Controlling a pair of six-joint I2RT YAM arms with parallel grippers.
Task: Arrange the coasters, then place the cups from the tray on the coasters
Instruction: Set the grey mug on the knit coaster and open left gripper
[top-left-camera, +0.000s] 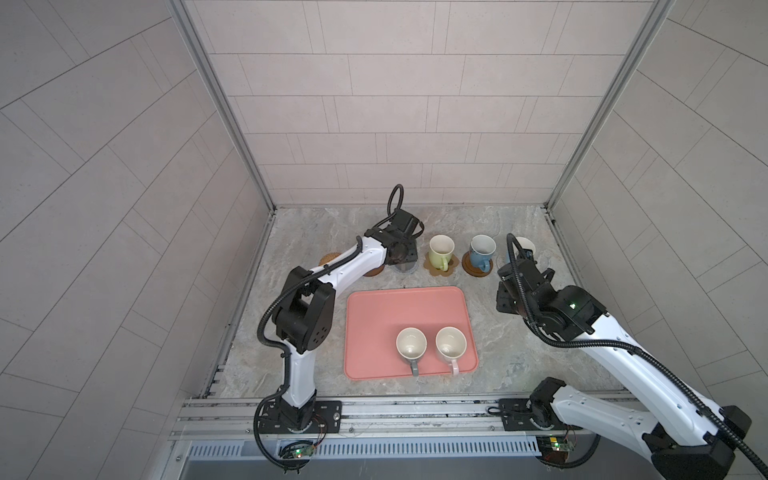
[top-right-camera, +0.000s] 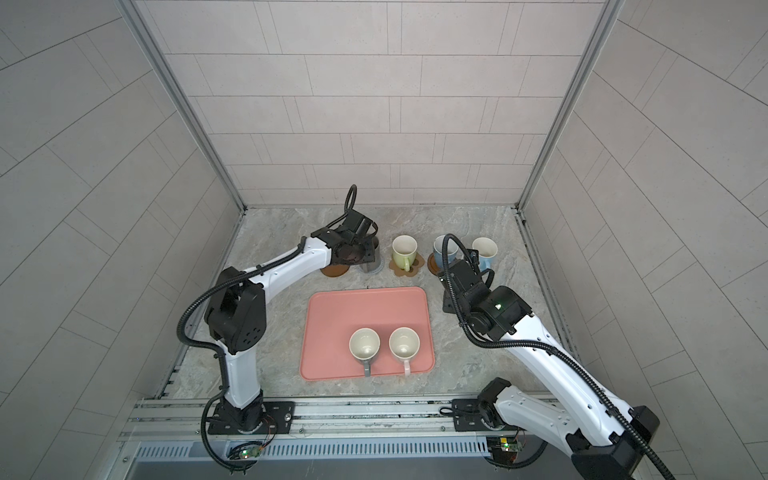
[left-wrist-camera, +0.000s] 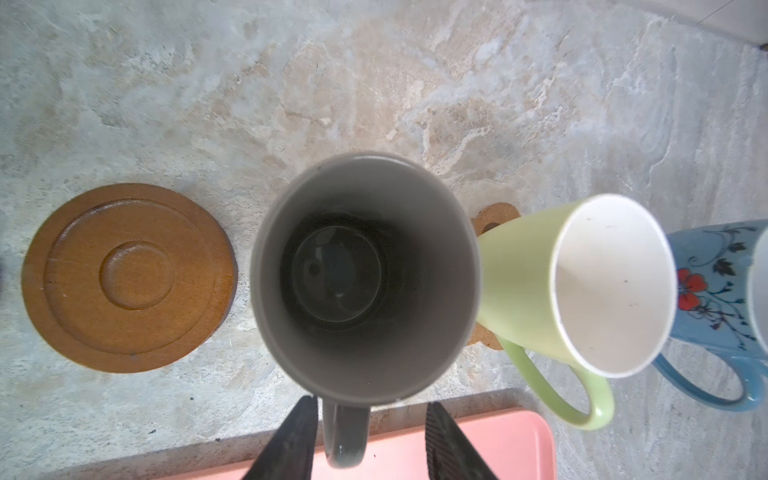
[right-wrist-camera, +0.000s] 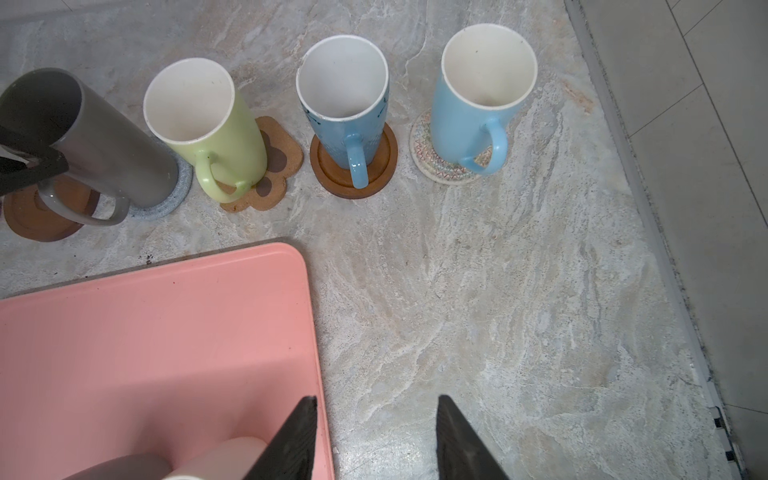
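done: four cups stand on coasters in a row beyond the tray (top-left-camera: 374, 316). dark grey cup (left-wrist-camera: 365, 274) on blue-grey crochet coaster (right-wrist-camera: 183, 187), green cup (right-wrist-camera: 199, 120) on paw coaster (right-wrist-camera: 278, 158), flowered blue cup (right-wrist-camera: 345, 95) on wooden disc (right-wrist-camera: 382, 166), plain blue cup (right-wrist-camera: 478, 95) on beige crochet coaster (right-wrist-camera: 428, 162).
to do: grey-handled cup (top-left-camera: 411, 345) and pink-handled cup (top-left-camera: 451, 343) stand side by side on the tray; bare wooden disc (left-wrist-camera: 129, 276) and rattan coaster (top-left-camera: 328, 258) are free.
counts: six coasters, six cups, one tray, on the table (right-wrist-camera: 498, 291).
left gripper (left-wrist-camera: 369, 405): jaws parted either side of the dark grey cup's handle, wider than it, not clamping.
right gripper (right-wrist-camera: 376, 398): jaws parted, empty, over the table beside the tray.
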